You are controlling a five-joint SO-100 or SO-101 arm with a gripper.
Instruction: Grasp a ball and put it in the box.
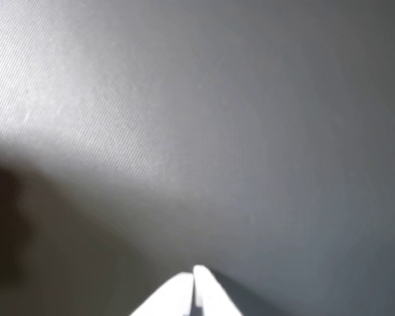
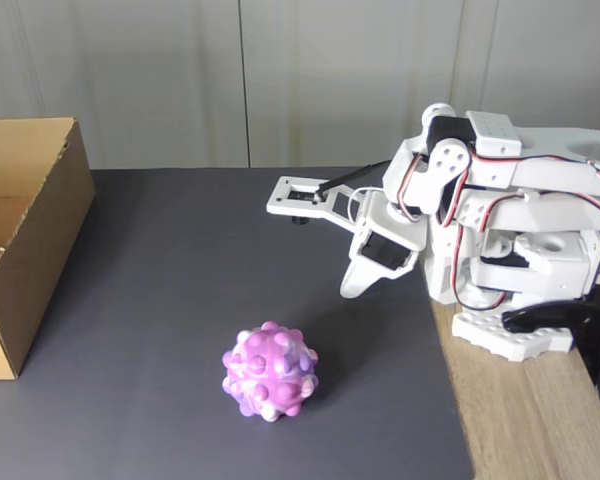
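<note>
White plastic jaws of the gripper [image 1: 195, 275] are closed together with nothing between them, their tips meeting above the dark grey mat [image 1: 250, 131] in the wrist view. In the fixed view the gripper [image 2: 352, 290] points out nearly level near the folded arm [image 2: 500, 220]. Well apart from it, the knobbly pink and purple ball [image 2: 269, 370] lies on the mat. The open cardboard box [image 2: 25, 230] stands at the left edge.
</note>
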